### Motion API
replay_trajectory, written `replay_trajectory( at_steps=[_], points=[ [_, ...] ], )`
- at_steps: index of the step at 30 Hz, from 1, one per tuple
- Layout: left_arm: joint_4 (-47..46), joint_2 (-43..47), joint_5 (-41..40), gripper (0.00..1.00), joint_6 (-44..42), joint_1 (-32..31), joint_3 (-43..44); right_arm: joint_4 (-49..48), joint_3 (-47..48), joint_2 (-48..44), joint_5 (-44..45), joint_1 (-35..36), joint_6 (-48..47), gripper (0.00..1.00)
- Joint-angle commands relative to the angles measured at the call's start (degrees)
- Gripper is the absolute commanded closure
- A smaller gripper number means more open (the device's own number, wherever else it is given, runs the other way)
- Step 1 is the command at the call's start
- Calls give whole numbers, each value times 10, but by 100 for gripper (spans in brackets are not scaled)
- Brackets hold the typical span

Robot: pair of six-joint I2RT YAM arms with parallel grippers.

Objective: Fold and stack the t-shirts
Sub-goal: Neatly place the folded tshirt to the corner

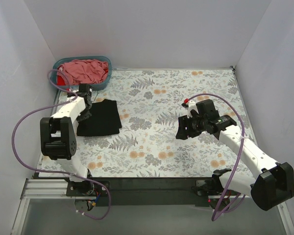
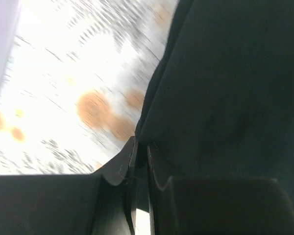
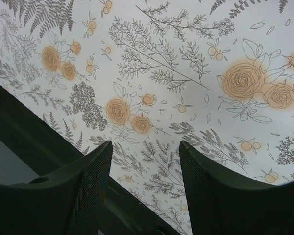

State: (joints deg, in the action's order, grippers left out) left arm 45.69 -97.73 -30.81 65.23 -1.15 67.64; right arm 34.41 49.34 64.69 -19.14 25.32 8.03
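1. My left gripper [image 1: 86,110] sits at the left edge of the black t-shirt [image 1: 102,119], near the left side of the floral tablecloth [image 1: 186,88].
2. In the left wrist view its jaws are pressed together right where the dark cloth begins. I judge that they are pinching the shirt's edge, though the blur hides how much fabric is caught.
3. My right gripper [image 1: 182,131] hovers over bare tablecloth, well apart from every garment. Its fingers [image 3: 93,186] are spread with nothing between them.
4. The black t-shirt already lies as a compact, roughly rectangular bundle with no sleeves sticking out, so I take its folding to be largely done. This pinch may be for one more fold or for moving it into place, and I cannot tell which.
5. The dusty pink t-shirt [image 1: 85,70] is heaped and crumpled in the teal basket [image 1: 108,73] at the far left corner, with a red t-shirt [image 1: 62,78] showing beside it at the basket's left side. Neither is folded.
6. By my estimate the task is at an early stage. One shirt is nearly finished, at least two are left to pull out, flatten and fold, and no stack exists yet.
7. The black bundle looks like the natural base for that stack.
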Motion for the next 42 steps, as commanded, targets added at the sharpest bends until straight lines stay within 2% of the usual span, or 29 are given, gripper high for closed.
replay_trajectory(
  at_steps=[1, 6, 7, 14, 22, 25, 27, 29, 30, 33, 37, 40, 42],
  points=[
    [-13, -34, -115, 100, -52, 59, 47, 15, 22, -4, -11, 3, -23, 36],
    [-14, -97, -151, 100, -82, 99, 109, 20, 35, 18, -9, 3, -24, 36],
    [-11, -108, -189, 100, -86, 105, 122, 21, 37, 22, -14, 3, -21, 36],
    [-24, -190, -273, 100, -124, 127, 178, 39, 53, 57, -14, 3, -7, 36],
    [-48, -229, -265, 100, -148, 163, 245, 59, 85, 92, -11, 3, 9, 36],
    [-94, -234, -263, 99, -188, 169, 246, 59, 94, 100, -10, 3, 18, 36],
    [-95, -242, -258, 98, -185, 173, 259, 63, 98, 104, -7, 3, 22, 36],
    [-94, -246, -247, 93, -178, 178, 261, 64, 104, 108, -5, 3, 25, 36],
    [-92, -246, -246, 79, -171, 178, 262, 65, 106, 109, -4, 3, 27, 36],
    [-76, -242, -223, 64, -148, 178, 265, 64, 112, 113, -3, 3, 32, 36],
    [-70, -215, -180, 50, -129, 178, 258, 64, 118, 109, 0, 3, 34, 37],
    [-46, -185, -121, 48, -96, 178, 263, 64, 119, 95, 10, 3, 36, 37],
    [-30, -157, -44, 48, -76, 178, 259, 65, 121, 82, 16, 3, 36, 37]
  ],
)
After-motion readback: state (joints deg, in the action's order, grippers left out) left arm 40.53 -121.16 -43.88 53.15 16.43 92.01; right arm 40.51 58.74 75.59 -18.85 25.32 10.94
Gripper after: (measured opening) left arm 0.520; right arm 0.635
